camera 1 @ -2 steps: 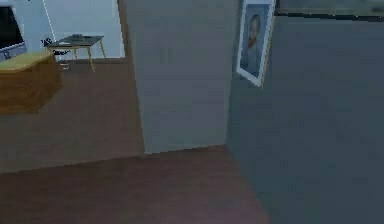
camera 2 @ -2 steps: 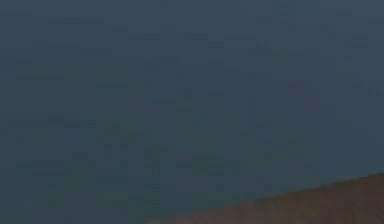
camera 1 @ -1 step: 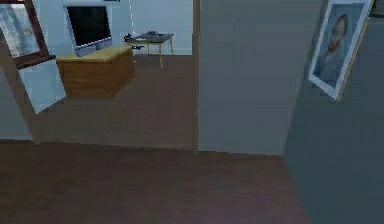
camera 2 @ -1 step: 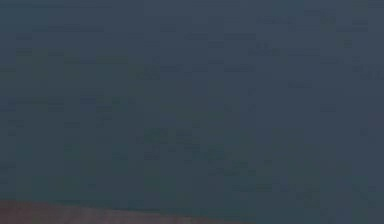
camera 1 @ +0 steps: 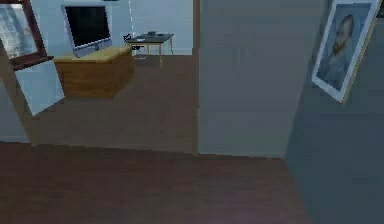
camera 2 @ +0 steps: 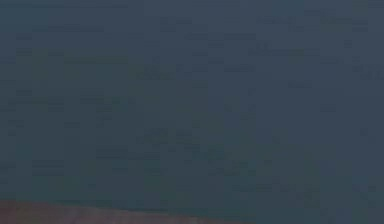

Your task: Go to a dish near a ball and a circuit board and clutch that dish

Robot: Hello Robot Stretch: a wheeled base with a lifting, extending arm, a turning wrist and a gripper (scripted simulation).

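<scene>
Through a doorway at the forward view's left I see a far room. A small dark table [camera 1: 155,40] stands at its back with small things on top, too small to name. A chair [camera 1: 131,44] stands beside that table.
A wooden cabinet [camera 1: 95,70] carries a dark television [camera 1: 87,26]. A grey wall section [camera 1: 240,75] blocks the middle. A framed portrait [camera 1: 344,48] hangs on the dark wall at the right. A blue-grey wall [camera 2: 190,100] stands close in the arm side view above brown floor [camera 2: 60,214].
</scene>
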